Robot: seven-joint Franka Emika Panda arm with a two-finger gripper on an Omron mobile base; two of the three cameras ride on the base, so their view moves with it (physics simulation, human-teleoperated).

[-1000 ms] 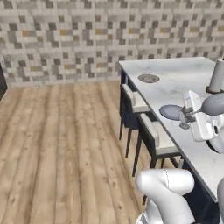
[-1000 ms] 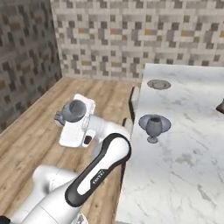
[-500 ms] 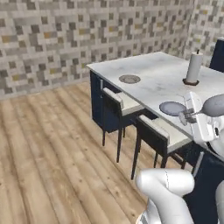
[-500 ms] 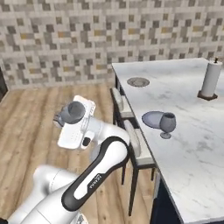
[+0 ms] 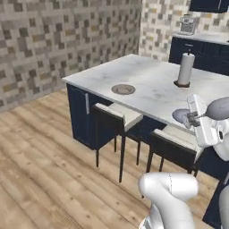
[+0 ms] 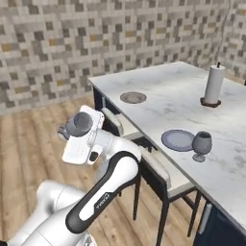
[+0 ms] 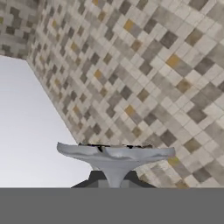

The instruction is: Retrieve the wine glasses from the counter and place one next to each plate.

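The held glass [image 7: 116, 156] sits in the gripper [image 7: 114, 183], whose jaws are pinched nearly closed on the thin stem. Its round foot spreads just above the fingertips, and the hand hangs off the island [image 6: 158, 86], out over the floor beside its long near edge. The set glass [image 6: 202, 144] stands upright on the island, just beside the blue plate [image 6: 178, 140] on the side nearer the right end. The brown plate [image 6: 133, 97], near the far left corner, has nothing next to it. So the step in hand is likely carrying the second glass to that plate. To do it well, the base should draw up to the near edge by the brown plate. The arm should then swing the glass in above the stools [image 5: 118, 117] and turn it upright before lowering. The foot should land flat on bare marble beside the rim, not on it. The jaws should part only once the foot bears fully, because a stemmed glass held this low may tip. The hand view gives the grip itself, with foot and stem against the tiled wall [image 7: 166, 65], but nothing of the island. The right base view shows both plates, the set glass and the roll [image 6: 213, 85], so the free spot is plain there. The left base view adds the counter [image 5: 201, 38] at the far right, but the arm partly covers the blue plate [image 5: 180, 115].
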